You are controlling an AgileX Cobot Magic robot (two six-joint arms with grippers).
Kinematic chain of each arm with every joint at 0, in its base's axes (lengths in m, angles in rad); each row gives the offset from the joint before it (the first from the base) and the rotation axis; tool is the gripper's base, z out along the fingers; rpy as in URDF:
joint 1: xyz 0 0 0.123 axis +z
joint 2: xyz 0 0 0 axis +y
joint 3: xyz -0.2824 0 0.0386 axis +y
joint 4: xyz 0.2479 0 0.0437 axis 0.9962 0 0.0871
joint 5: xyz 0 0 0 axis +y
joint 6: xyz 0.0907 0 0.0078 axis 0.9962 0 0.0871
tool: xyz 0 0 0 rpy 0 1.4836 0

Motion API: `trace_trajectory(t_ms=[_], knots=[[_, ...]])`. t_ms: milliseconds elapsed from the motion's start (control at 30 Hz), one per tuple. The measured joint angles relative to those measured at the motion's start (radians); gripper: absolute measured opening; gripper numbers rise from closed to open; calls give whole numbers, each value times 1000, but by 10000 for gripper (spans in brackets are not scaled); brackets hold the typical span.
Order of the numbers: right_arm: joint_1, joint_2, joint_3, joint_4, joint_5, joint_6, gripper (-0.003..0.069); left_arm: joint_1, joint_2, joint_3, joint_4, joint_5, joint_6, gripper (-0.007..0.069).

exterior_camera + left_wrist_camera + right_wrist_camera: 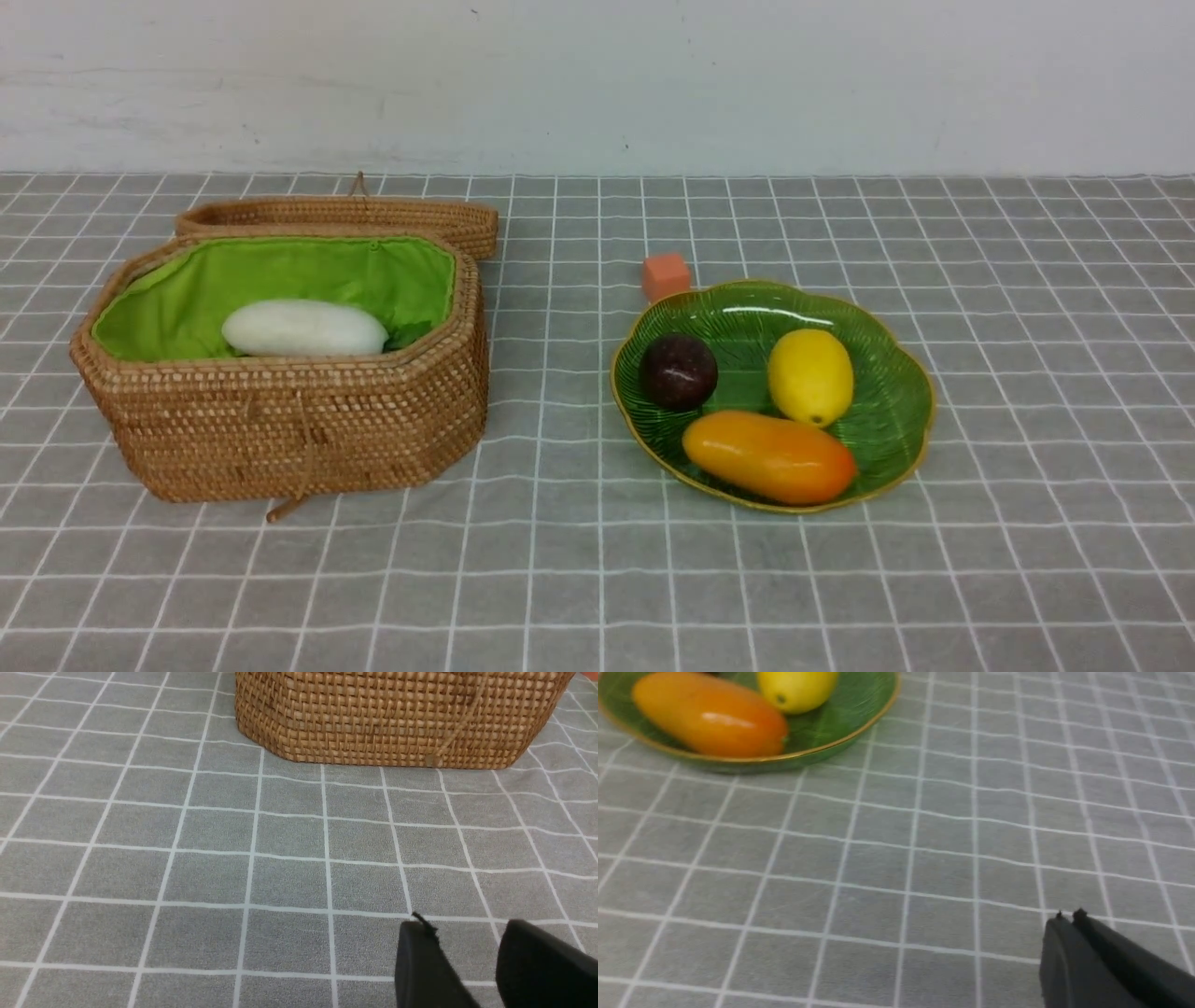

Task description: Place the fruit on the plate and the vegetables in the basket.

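The green plate (896, 373) holds the maroon ball (679, 371), the lemon (810, 376) and the mango (769, 456). The wicker basket (299, 434) stands at the left with its lid (336, 217) lying open behind; the white radish (304, 328) lies on the green lining. The eggplant and the orange-red piece are hidden or out of view. Neither gripper shows in the front view. My left gripper (467, 933) is open and empty over the cloth, short of the basket (397, 718). My right gripper (1069, 915) is shut and empty, away from the plate (840, 737), mango (710, 716) and lemon (796, 688).
A small orange cube (666, 276) sits on the cloth just behind the plate. A grey checked cloth (579, 579) covers the table, and a white wall runs along the back.
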State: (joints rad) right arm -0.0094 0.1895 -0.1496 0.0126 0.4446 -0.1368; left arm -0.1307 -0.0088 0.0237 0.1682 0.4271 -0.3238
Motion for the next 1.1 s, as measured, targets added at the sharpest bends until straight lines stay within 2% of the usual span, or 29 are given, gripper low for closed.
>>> trace_trajectory(t_ms=[133,233,1100], knots=[[-17,-169,122,5,5,2,3,0,0,0,0,0,0,237],[-19,-193,156,17,-17,2,4,-1,0,0,0,-2,0,237],[-19,-199,164,50,-52,5,26,-2,0,0,0,-1,1,239]])
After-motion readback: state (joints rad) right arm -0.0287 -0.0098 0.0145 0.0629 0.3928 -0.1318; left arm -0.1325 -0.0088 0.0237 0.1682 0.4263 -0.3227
